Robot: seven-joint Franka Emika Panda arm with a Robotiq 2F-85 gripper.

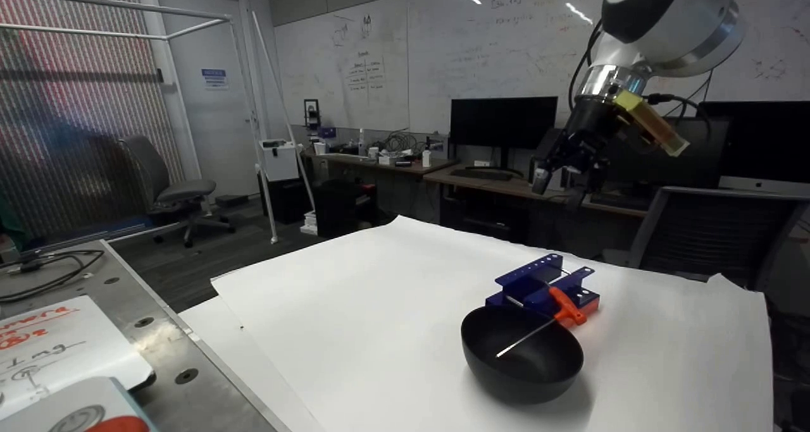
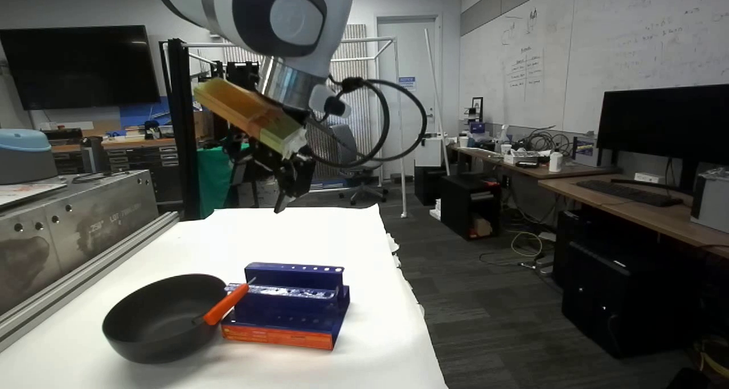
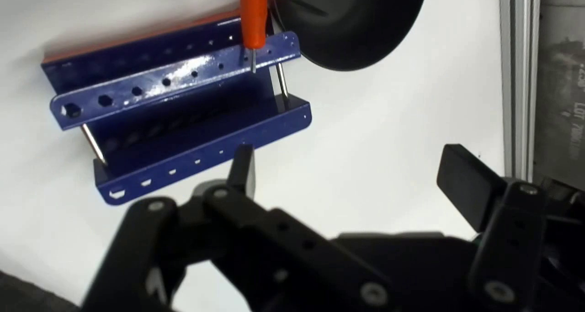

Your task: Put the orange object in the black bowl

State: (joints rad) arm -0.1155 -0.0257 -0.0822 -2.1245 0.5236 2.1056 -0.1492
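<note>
In an exterior view, we see the orange tool poke over the black bowl from two o'clock. Our hand is spread wide.

- Bowl: on sheet, near left, in an exterior view.
- Rack: on sheet, right of bowl.
- Tool: between both, partly over bowl.

The perforated dark-blue metal rack is gleaming; the orange plastic T-handle is looking smooth, its shaft metallic. The round black bowl and white paper sheet are looking matt; at left, the grey metal slab is showing stains.
</note>
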